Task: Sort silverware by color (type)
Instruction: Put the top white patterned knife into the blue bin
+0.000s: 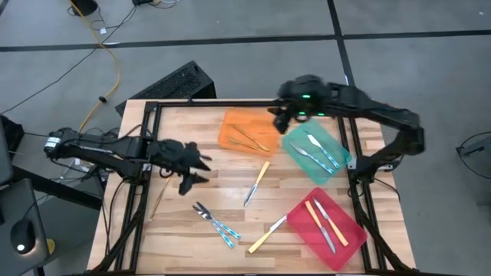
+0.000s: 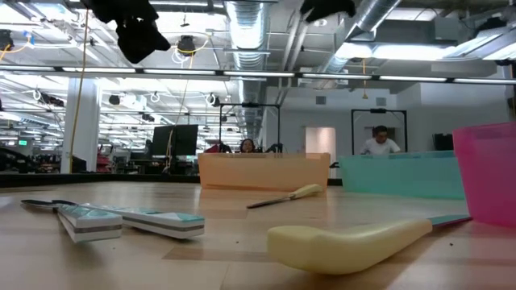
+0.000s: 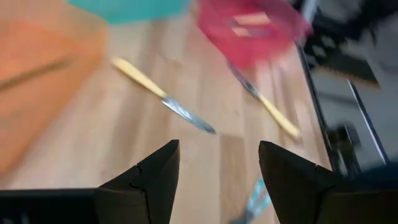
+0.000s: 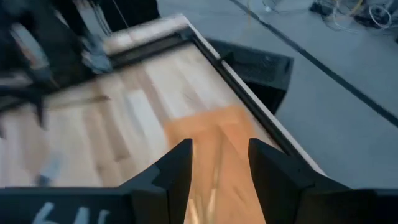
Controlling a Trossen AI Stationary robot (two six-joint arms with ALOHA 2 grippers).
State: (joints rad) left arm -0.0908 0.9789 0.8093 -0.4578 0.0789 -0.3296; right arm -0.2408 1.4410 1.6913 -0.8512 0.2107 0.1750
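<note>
Nearest the low camera lies a yellow-handled utensil (image 2: 347, 244) on the table (image 1: 184, 222), two blue-handled ones (image 1: 216, 221) beside it. Left gripper (image 1: 193, 172), fingers spread and empty, hovers above them; right gripper (image 1: 279, 119), also spread, hangs over the orange tray (image 1: 230, 126) holding gold pieces (image 1: 249, 139).

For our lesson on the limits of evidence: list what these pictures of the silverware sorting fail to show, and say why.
- Orange tray: high view, the gold pieces in it are too small to tell their type.
- Red tray: left wrist view, blur smears its contents.
- Right gripper: high view, its jaws are too small to read.
- Teal tray: low view, its wall hides the utensils inside.
</note>
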